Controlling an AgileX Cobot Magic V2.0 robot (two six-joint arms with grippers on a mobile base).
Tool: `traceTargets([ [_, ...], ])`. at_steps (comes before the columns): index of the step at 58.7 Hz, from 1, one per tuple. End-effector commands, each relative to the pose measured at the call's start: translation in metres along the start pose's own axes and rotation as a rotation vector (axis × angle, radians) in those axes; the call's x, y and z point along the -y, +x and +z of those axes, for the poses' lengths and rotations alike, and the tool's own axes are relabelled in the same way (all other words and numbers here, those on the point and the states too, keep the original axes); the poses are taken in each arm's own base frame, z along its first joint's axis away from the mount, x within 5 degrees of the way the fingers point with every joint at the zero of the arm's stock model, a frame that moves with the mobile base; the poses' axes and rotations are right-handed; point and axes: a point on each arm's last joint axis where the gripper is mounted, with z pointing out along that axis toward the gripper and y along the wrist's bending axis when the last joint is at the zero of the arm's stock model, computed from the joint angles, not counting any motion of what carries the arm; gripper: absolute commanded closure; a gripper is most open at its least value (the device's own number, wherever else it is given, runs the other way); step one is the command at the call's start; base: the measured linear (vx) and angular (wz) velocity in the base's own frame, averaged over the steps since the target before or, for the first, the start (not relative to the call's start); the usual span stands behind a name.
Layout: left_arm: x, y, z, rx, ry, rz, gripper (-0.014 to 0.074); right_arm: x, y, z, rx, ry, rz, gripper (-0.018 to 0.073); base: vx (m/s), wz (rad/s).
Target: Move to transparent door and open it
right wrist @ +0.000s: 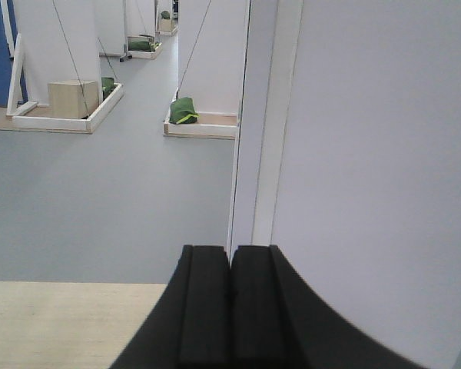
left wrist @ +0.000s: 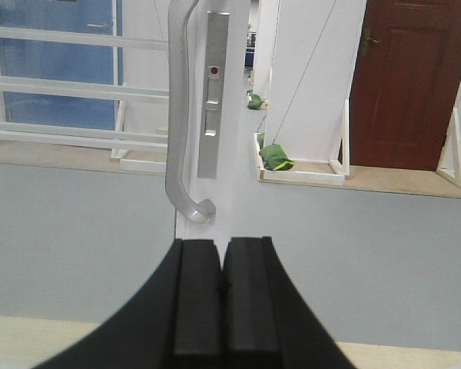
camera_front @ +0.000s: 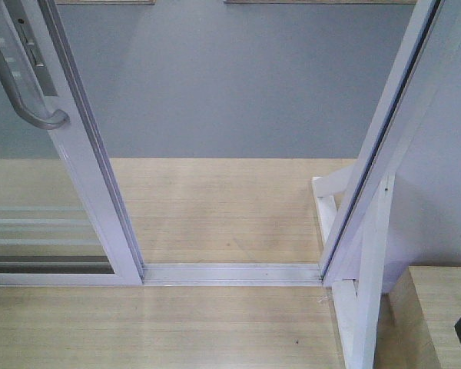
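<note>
White framing marks the door (camera_front: 77, 177) at the left of the front view, its glass crossed by thin white bars low down, its grey handle (camera_front: 19, 88) curving out from the stile. Between the door and the white jamb (camera_front: 384, 146) at the right lies a wide gap, with the floor track (camera_front: 230, 273) bare across it and grey floor (camera_front: 230, 84) beyond. The left claw (left wrist: 220, 288) is clenched, pads pressed together, empty, just below the hooked foot of the handle (left wrist: 186, 154) and apart from it. The right claw (right wrist: 230, 296) is likewise clenched and empty, facing the jamb's edge (right wrist: 263, 123) beside a plain white wall (right wrist: 376, 169).
</note>
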Motion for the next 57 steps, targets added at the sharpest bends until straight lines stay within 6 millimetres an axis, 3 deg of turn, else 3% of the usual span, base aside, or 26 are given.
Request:
traceTargets([
  [1,0.0005,-0.0027,-0.0007,0.08,0.01,-0.01,0.06,-0.0001,-0.0064,-0.0013,0.092,0.0,-0.012,0.0565,0.0,0.0],
  [57,0.0005,-0.0027,-0.0007,0.08,0.01,-0.01,0.06,-0.0001,-0.0062,-0.0012,0.089,0.0,-0.012,0.0565,0.0,0.0],
])
